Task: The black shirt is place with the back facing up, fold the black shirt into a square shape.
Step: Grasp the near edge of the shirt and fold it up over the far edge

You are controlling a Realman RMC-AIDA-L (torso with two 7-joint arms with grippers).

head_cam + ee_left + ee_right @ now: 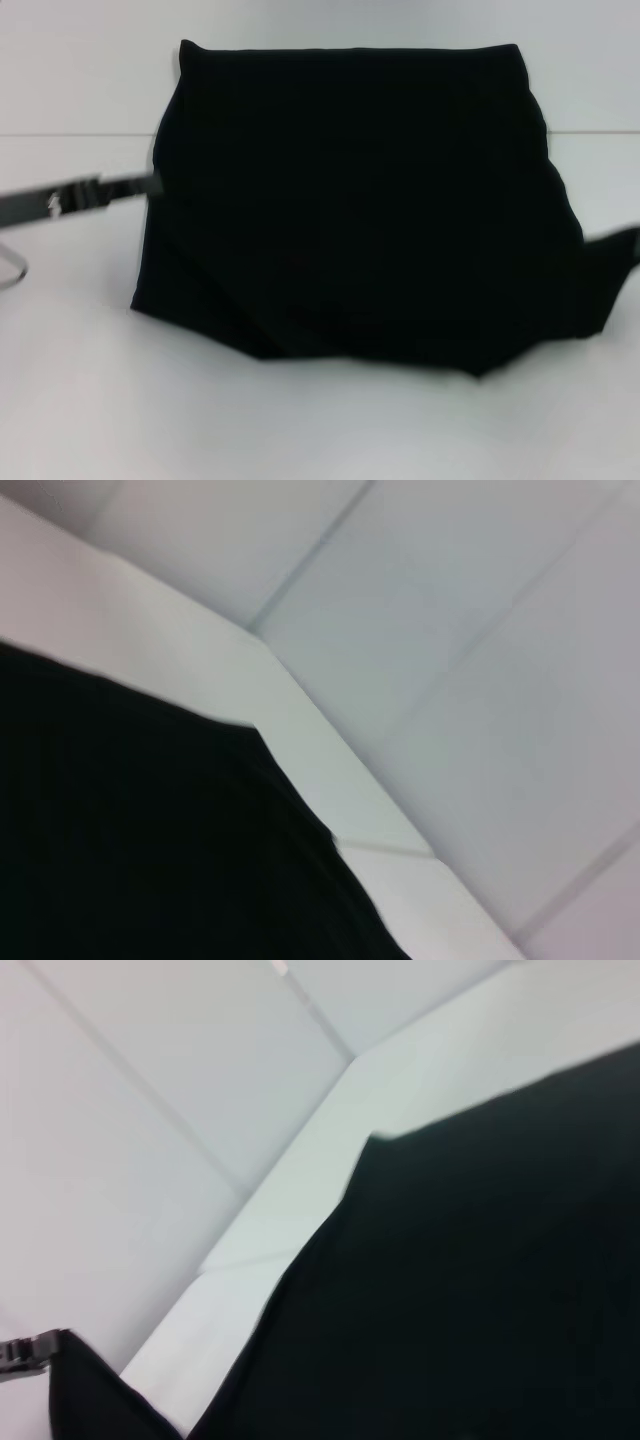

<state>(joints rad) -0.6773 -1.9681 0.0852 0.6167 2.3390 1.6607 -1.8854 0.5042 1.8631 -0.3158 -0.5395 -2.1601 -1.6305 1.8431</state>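
The black shirt (350, 200) fills the middle of the head view as a wide, partly folded dark shape on the white table (300, 430). Its far edge is straight and its near edge is uneven. My left gripper (140, 185) reaches in from the left and meets the shirt's left edge at mid height. My right gripper (615, 250) is out of the head view, holding up the fabric at the shirt's right edge. The shirt also shows in the left wrist view (130, 830) and in the right wrist view (470, 1290).
A thin cable loop (12, 270) hangs from my left arm. The table's far corner (260, 640) and a pale tiled floor (480, 630) show behind the shirt. A small grey gripper part (25, 1350) shows beside a black fabric corner.
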